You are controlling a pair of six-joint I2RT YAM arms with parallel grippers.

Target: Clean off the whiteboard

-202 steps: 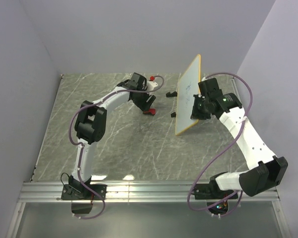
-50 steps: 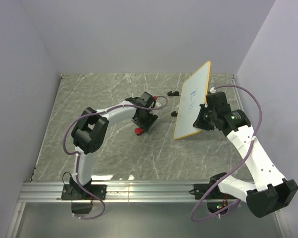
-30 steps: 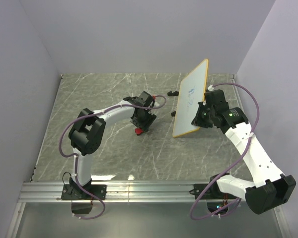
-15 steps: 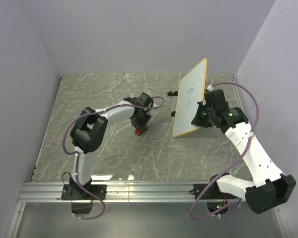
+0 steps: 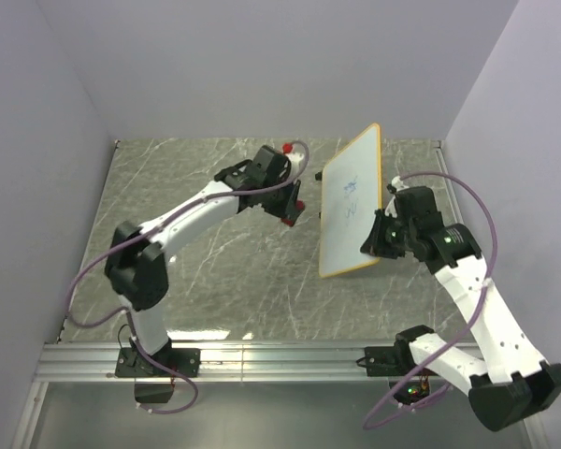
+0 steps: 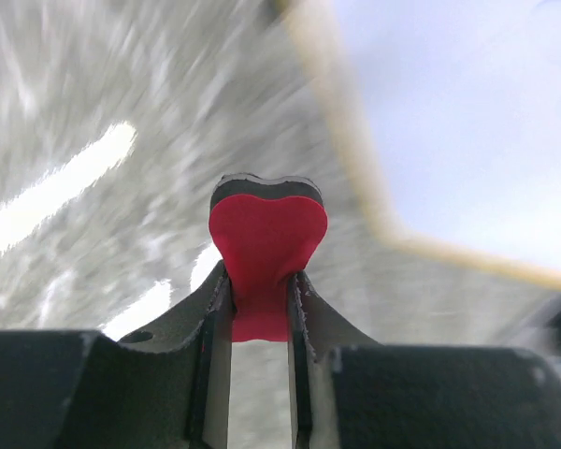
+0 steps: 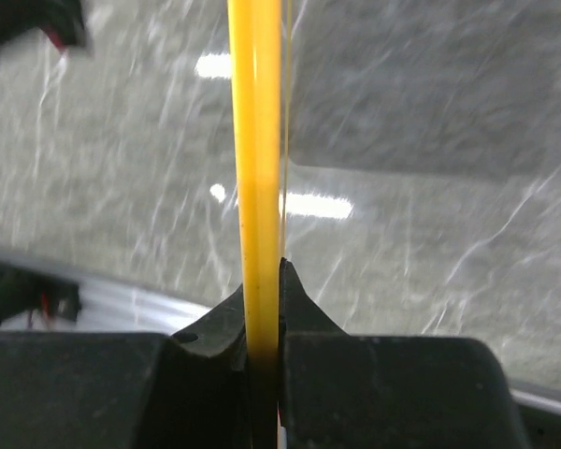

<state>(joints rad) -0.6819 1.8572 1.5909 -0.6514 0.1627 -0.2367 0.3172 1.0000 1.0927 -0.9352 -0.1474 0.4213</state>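
Left wrist view is motion-smeared so the marble table (image 6: 84,122) and whiteboard (image 6: 467,112) are just blur, the red eraser (image 6: 266,243) has its lower end hidden between the fingers (image 6: 206,323) of the left gripper (image 6: 260,290), the right wrist sees only the board's rim running off the top, and the blue scribbles (image 5: 350,186) are unreadably tiny.

Bright even light; wrist views motion-blurred, whiteboard (image 6: 467,122) smeared, glare on tabletop (image 6: 56,196)

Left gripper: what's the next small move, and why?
Probably ease the left gripper, shut on the red eraser, rightward onto the whiteboard. The right gripper holds it tilted up by its rim, blue scribbles show on its face, and the eraser sits just off its left edge.
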